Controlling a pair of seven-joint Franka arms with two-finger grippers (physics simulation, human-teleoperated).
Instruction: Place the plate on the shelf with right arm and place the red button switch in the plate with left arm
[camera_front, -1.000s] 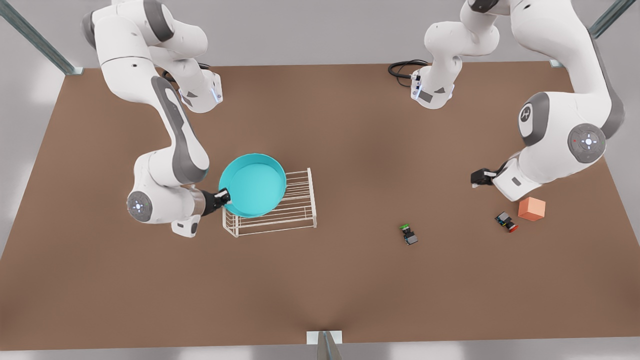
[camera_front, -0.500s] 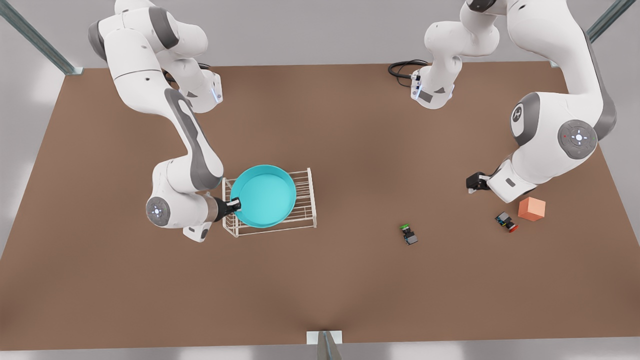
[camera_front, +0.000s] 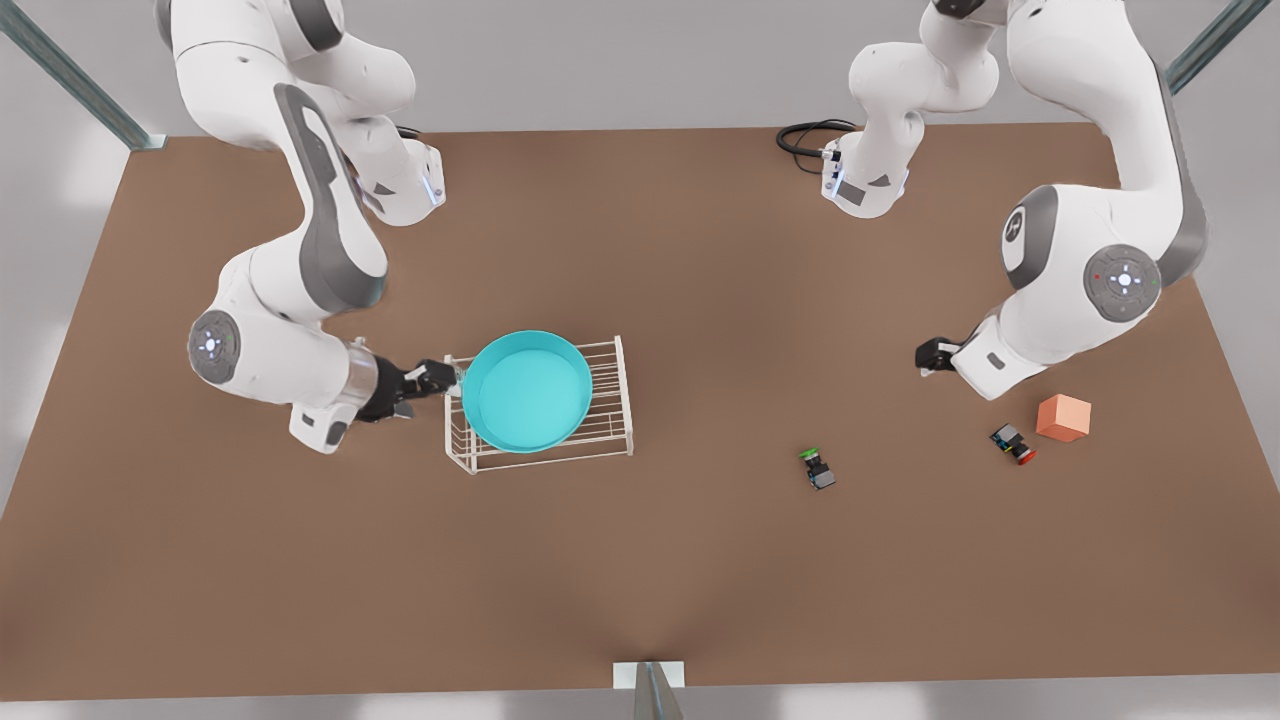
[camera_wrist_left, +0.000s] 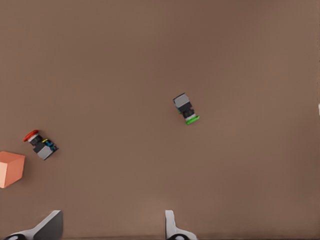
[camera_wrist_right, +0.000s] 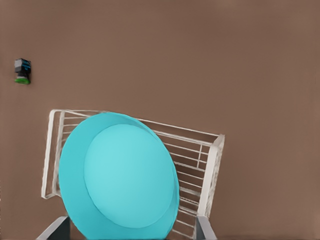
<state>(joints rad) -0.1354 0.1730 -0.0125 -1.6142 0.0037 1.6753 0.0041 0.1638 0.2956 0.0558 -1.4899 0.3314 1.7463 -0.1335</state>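
Clutter on the table (camera_front: 640, 560) is sparse: a green-capped switch (camera_front: 819, 468) and a salmon cube (camera_front: 1062, 417), the red button switch (camera_front: 1013, 444) just beside the cube. The plate (camera_front: 527, 392) is seen lying on the shelf (camera_front: 612, 400), the right gripper (camera_front: 447, 377) parted and apart from its rim. The left gripper (camera_front: 928, 357) is held spread above the table, well apart from the red switch.

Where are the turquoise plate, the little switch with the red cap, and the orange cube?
plate (camera_front: 527, 392): front view, middle of its lighter inside.
red button switch (camera_front: 1014, 443): front view, on its dark body beside the red cap.
orange cube (camera_front: 1062, 417): front view, middle of its top face.
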